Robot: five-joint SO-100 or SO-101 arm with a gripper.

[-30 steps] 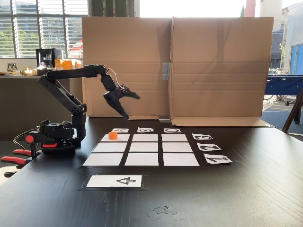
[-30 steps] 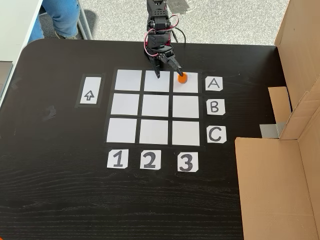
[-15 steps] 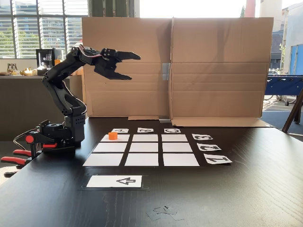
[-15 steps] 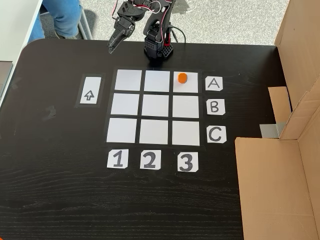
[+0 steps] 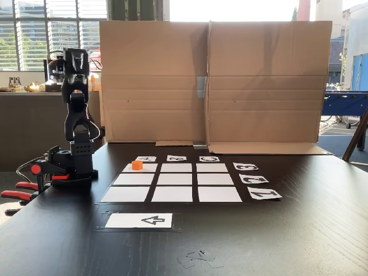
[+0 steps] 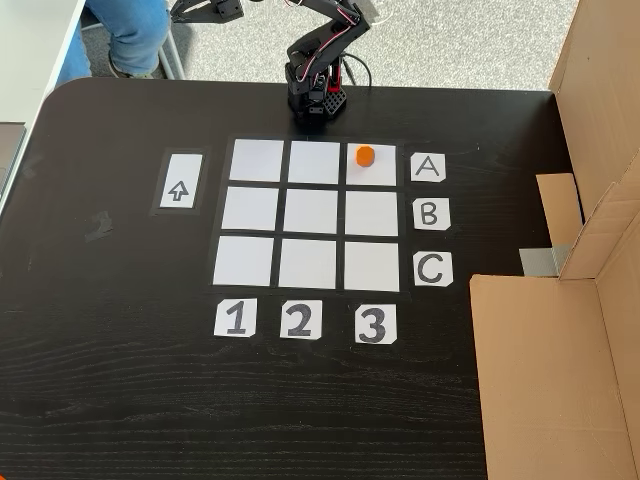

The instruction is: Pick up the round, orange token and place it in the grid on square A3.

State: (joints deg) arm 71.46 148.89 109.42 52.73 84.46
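The orange token (image 6: 365, 155) stands on square A3 (image 6: 381, 173), the grid (image 6: 310, 213) cell in line with the labels A and 3. In the low fixed view the token (image 5: 137, 165) sits on the grid's (image 5: 172, 183) far-left cell. My gripper (image 6: 182, 13) is raised far from the token, out past the table's far edge, and holds nothing. From the low view the gripper (image 5: 75, 59) is seen end-on above the arm's base, and its jaws cannot be made out.
A white arrow card (image 6: 180, 181) lies beside the grid. Cardboard walls (image 5: 213, 80) stand along one table side. Red-handled clamps (image 5: 23, 190) hold the arm's base (image 6: 318, 98). A person's legs in jeans (image 6: 125, 30) are beyond the far edge.
The arm has lifted off the grid and swung away over the table's far edge. The token has stayed on its cell.
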